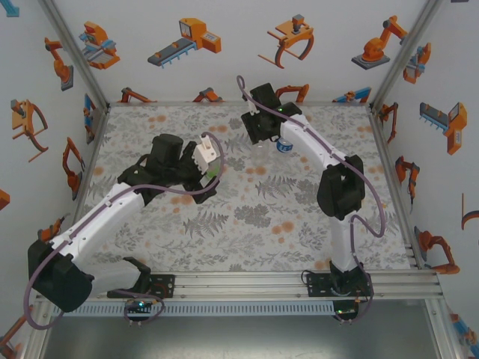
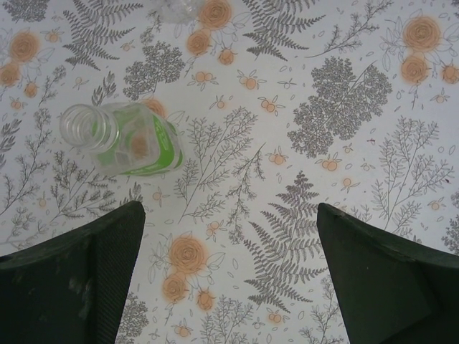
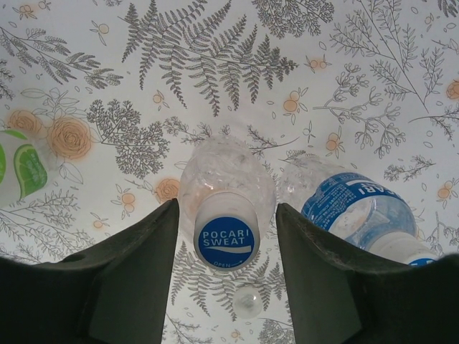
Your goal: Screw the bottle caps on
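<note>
From above, the left arm [image 1: 112,213] reached slantwise to the middle of the flowered table [image 1: 254,224]. The right arm [image 1: 333,176] stretched to its far part, where the blue-labelled bottle [image 1: 284,146] stood just beside the arm's tip. How either pair of fingers stood could not be told from there. Bare cloth lay between the two arms and out toward the near rail and both side walls.

In the left wrist view, the left gripper [image 2: 229,215] was spread wide with nothing between its fingers [image 2: 93,279]. The green-tinted bottle [image 2: 133,147] sat beyond the left finger, apart from it, with its ribbed neck uncapped. Ahead of the right finger there was only patterned cloth.

In the right wrist view, the right gripper [image 3: 226,208] straddled the plain clear bottle [image 3: 226,175] without closing on it. A blue-topped cap [image 3: 226,241] reading POCARI SWEAT sat on that bottle, with a narrow gap to each finger. Whether the fingers touched the bottle's body could not be told. A small pale round cap [image 3: 247,301] lay on the cloth between the fingers, nearer the wrist than the bottle. The blue-labelled bottle stood just outside the right finger, its pale top meeting that finger's edge. The green-tinted bottle showed well beyond the left finger. Farther ahead of both fingertips the cloth lay open.
</note>
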You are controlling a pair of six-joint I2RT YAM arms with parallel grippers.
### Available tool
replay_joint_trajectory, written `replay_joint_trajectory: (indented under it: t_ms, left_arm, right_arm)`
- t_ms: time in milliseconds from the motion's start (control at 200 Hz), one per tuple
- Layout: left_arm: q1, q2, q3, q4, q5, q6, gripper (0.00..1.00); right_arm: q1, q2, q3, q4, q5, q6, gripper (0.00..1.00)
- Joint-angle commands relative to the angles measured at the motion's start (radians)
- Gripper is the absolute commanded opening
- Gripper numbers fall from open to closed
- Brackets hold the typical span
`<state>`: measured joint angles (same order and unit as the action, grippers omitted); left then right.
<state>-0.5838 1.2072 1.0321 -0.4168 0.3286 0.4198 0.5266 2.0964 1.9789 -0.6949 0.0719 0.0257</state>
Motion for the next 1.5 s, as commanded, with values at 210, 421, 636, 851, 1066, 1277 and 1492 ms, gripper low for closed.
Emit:
replay_joint_trajectory:
  t_ms: [210, 421, 636, 851, 1066, 1277, 1492]
  left_arm:
    - [0.088, -0.123, -0.031, 0.094, -0.127, -0.098, 0.97]
    - [0.115, -0.202, -0.034, 0.055, -0.213, -0.183, 0.97]
    - [0.131, -0.283, -0.065, -0.05, -0.242, -0.295, 0.97]
    - [0.131, -0.41, -0.161, -0.039, -0.246, -0.38, 0.97]
    - [0.131, -0.501, -0.23, -0.05, -0.259, -0.384, 0.97]
    - [0.131, -0.577, -0.297, -0.031, -0.227, -0.363, 0.97]
    - [0.131, -0.591, -0.32, -0.014, -0.235, -0.396, 0.97]
  right_arm:
    - [-0.002, -0.123, 0.052, -0.032, -0.009, 0.012, 0.55]
    - [0.013, -0.224, -0.074, 0.077, -0.149, 0.013, 0.55]
    - [0.062, -0.35, -0.37, 0.405, -0.3, 0.047, 0.55]
    - [0.162, -0.402, -0.594, 0.674, -0.275, 0.05, 0.6]
    - [0.271, -0.378, -0.752, 0.954, -0.165, 0.04, 0.73]
    - [0.311, -0.282, -0.759, 1.092, -0.094, 0.057, 0.74]
    - [0.316, -0.168, -0.712, 1.159, -0.063, 0.083, 0.75]
